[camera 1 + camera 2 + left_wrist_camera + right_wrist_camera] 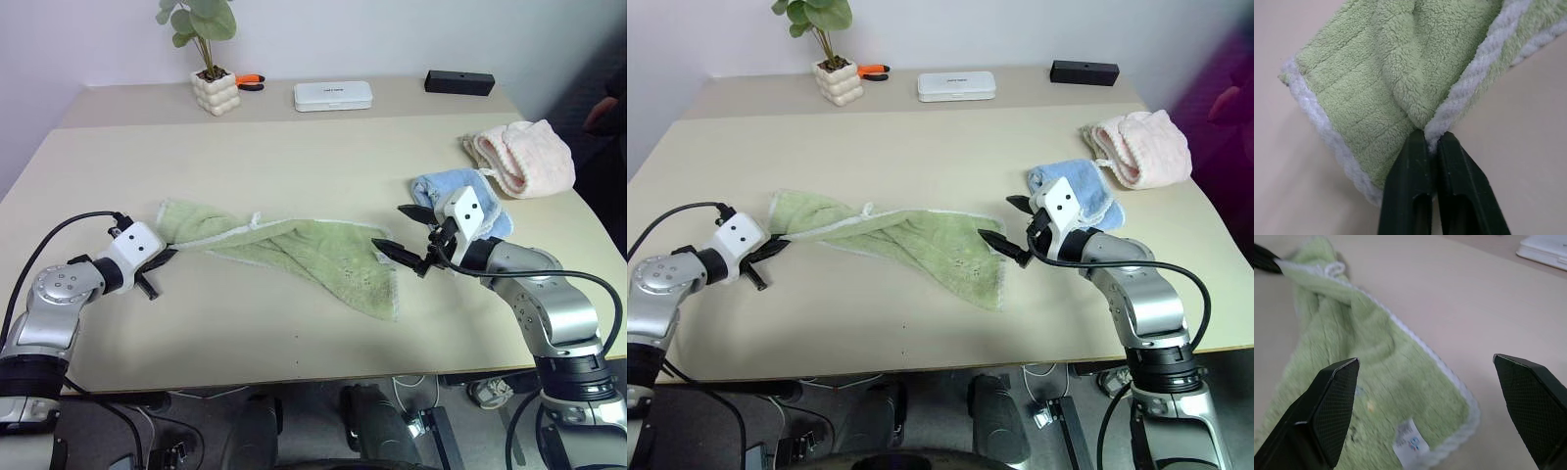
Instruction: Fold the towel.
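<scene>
The light green towel (294, 250) lies crumpled and stretched across the middle of the table, with whitish edging. Its left end is folded over but spread fairly flat. My left gripper (1430, 138) is shut on that left end, pinching the white edging where the cloth folds over; the head view places it at the towel's far left (168, 253). My right gripper (390, 227) is open at the towel's right end, just above the cloth. In the right wrist view, the towel's corner with its small white tag (1410, 443) lies between the spread fingers (1334, 401).
A light blue towel (431, 186) lies just behind my right gripper, and a pale pink towel (524, 157) further back right. Along the far edge stand a potted plant (216, 90), an orange-handled tool (250, 81), a white case (333, 95) and a black box (458, 82).
</scene>
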### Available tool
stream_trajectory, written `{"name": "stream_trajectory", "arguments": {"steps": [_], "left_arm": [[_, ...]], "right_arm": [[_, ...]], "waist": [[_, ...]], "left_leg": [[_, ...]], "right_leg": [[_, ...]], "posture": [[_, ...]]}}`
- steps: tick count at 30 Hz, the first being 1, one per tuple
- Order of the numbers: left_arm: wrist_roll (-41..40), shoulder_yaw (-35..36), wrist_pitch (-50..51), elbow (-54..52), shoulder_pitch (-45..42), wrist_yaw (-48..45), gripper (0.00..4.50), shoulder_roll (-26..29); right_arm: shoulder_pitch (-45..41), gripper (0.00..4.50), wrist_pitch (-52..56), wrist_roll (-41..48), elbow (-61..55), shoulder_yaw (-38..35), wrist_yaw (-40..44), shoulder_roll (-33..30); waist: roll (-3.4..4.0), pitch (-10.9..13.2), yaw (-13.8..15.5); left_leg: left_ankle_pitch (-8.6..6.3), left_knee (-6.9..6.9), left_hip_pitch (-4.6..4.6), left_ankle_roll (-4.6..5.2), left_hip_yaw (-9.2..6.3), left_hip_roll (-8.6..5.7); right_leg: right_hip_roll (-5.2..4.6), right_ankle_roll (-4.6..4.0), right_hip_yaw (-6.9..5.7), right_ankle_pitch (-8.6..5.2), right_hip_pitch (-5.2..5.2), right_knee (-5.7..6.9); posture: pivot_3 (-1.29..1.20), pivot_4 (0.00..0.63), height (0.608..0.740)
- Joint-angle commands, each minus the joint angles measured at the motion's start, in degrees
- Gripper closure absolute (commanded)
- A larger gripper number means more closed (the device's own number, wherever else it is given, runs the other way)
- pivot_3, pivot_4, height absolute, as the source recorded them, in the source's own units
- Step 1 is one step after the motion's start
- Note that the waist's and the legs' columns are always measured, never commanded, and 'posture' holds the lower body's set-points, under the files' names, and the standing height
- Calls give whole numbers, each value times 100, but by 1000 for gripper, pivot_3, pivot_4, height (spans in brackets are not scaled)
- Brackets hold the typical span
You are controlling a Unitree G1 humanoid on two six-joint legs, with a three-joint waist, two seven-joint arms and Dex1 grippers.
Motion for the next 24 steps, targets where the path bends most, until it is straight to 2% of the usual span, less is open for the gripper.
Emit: {"name": "stream_trajectory", "arguments": {"steps": [1,6,13,16,19,24], "left_arm": [[-118,308,143,-417,301,69,4357,90],[-203,540,376,-989,727,229,4357,28],[-370,704,702,-1410,974,254,4357,-43],[-363,711,745,-1481,1012,275,4357,-61],[-385,706,796,-1547,1020,312,4500,-98],[-371,666,856,-1648,1074,354,4500,-187]], "right_arm": [[-313,0,-90,-345,296,254,-14,-92],[-1064,0,-238,-879,1508,681,-50,90],[-1946,0,228,-943,3120,748,66,443],[-2064,0,290,-997,3414,851,339,409],[-2069,753,372,-988,3375,896,572,355],[-2075,3293,204,-1150,3269,956,769,277]], "waist": [[0,0,-20],[0,0,-19],[1,1,-4],[1,2,14],[1,1,12],[1,1,1]], "left_leg": [[0,0,1,0,0,1],[0,0,-1,0,2,0],[0,0,-2,0,2,0],[0,-1,-2,0,2,0],[0,-1,-3,0,2,0],[0,-2,-2,0,1,0]], "right_leg": [[1,0,0,0,0,0],[-1,-1,0,0,-1,0],[-1,-1,0,0,-3,0],[-1,-1,-1,1,-4,0],[-1,-1,-1,1,-3,0],[-1,0,-1,1,-4,1]], "posture": [[0,150,737],[0,150,737],[0,150,737],[0,150,737],[0,150,737],[0,150,737]]}}
